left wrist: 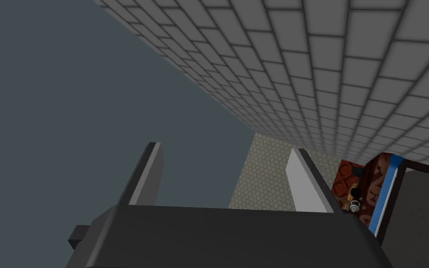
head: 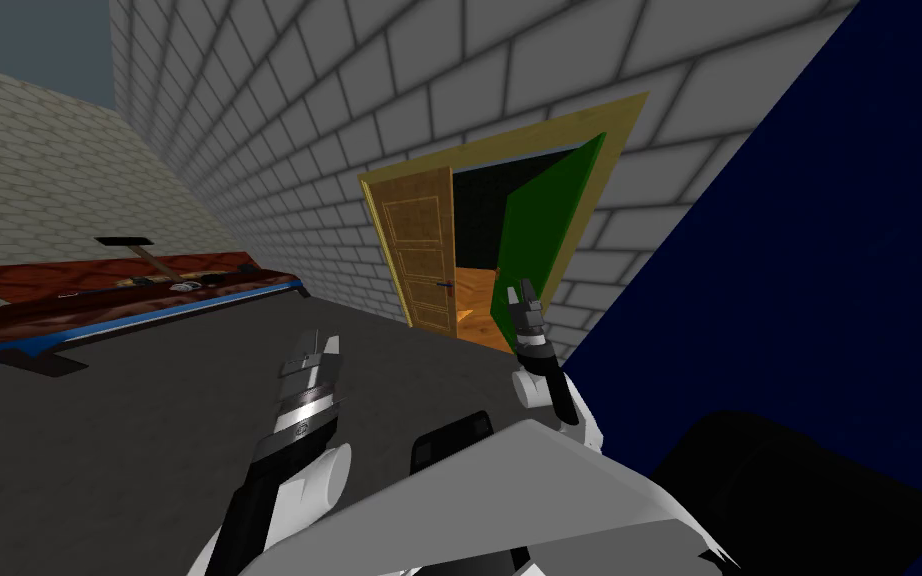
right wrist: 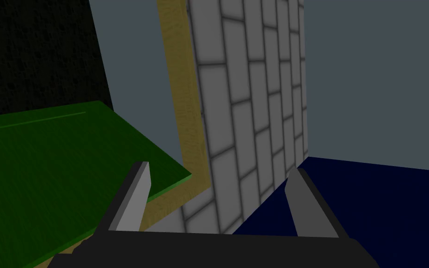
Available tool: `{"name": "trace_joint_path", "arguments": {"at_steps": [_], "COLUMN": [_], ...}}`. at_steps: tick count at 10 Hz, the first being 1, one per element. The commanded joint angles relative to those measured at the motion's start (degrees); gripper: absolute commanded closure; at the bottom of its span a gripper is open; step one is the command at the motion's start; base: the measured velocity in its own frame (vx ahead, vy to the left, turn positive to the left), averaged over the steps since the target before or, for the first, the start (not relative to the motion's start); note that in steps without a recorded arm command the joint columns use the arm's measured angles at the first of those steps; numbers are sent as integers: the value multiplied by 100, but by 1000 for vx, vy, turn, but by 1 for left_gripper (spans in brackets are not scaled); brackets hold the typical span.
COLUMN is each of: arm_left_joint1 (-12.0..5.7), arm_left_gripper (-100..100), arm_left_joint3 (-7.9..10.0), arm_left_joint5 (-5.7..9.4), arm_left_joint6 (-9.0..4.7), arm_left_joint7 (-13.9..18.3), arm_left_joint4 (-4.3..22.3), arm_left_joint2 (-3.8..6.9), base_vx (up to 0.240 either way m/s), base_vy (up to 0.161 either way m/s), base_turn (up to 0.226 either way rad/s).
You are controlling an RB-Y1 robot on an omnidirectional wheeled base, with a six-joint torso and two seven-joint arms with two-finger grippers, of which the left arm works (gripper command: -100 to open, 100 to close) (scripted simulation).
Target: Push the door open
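A green door leaf [head: 544,230] stands swung partly inward in a yellow wooden frame [head: 509,130]. Beside it, a brown panelled leaf [head: 424,250] stays in line with the brick wall. Between the two leaves there is an orange floor and a black area. My right gripper [head: 523,292] is raised at the green leaf's lower part, fingers open and holding nothing. In the right wrist view the gripper [right wrist: 219,167] points along the green leaf [right wrist: 46,177] where it meets the frame [right wrist: 185,93]; I cannot tell whether they touch. My left gripper [head: 317,342] is open and empty over the floor [left wrist: 226,147].
A navy wall [head: 829,250] runs close along my right side. To the left, a long table with a red-brown top and blue edge [head: 99,295] carries small items. A dark rounded shape [head: 799,490] lies low on the right. Grey floor stretches up to the doorway.
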Motion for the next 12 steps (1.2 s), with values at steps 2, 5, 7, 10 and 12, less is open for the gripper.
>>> {"name": "trace_joint_path", "arguments": {"at_steps": [2, 5, 7, 10, 12], "arm_left_joint1": [-253, -553, -743, -1060, -1298], "arm_left_gripper": [-100, -100, -100, -100, -100], "arm_left_joint3": [-32, -70, -94, -133, -163], "arm_left_joint5": [8, 17, 23, 32, 39], "arm_left_joint6": [-24, -53, -71, -102, -125], "arm_left_joint7": [44, 95, 128, 183, 224], "arm_left_joint4": [401, 877, 1174, 1679, 2057], "arm_left_joint2": [112, 221, 278, 365, 419], "base_vx": [59, 127, 85, 83, 96], "base_vy": [-27, 43, 16, 21, 14], "base_turn": [-58, -56, -51, -51, -66]}}
